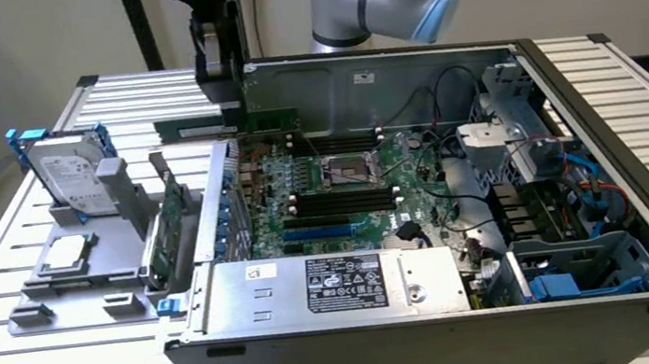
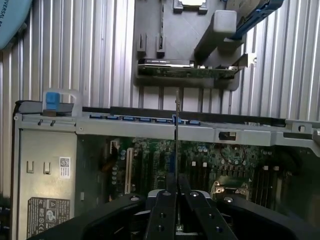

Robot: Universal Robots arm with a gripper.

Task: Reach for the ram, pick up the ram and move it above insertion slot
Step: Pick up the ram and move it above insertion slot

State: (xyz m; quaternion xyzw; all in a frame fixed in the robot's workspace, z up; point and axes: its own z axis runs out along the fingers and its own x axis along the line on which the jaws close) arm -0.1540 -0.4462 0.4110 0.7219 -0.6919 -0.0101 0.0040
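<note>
Your gripper (image 1: pixel 227 110) is clamped on the ram (image 1: pixel 223 123), held in the air over the rear edge of the open computer case (image 1: pixel 446 335).

In the exterior view you see the black gripper hanging at the case's back wall, toward that view's left, its fingers closed narrow on the thin green stick, which lies level with both ends showing past the fingers. Below it sits the motherboard (image 1: pixel 339 189), with the black memory slots (image 1: pixel 341 203) beside the CPU socket (image 1: pixel 346 170). On the grey fixture (image 1: pixel 85 270) outside the case stand a hard drive (image 1: pixel 67 178) in its blue frame and a green expansion card (image 1: pixel 168 231). In the wrist view you look straight along the ram (image 2: pixel 176 145), edge-on between the two fingers (image 2: pixel 165 215), above the motherboard (image 2: pixel 200 160), with the power supply (image 2: pixel 45 175) to one side.
</note>
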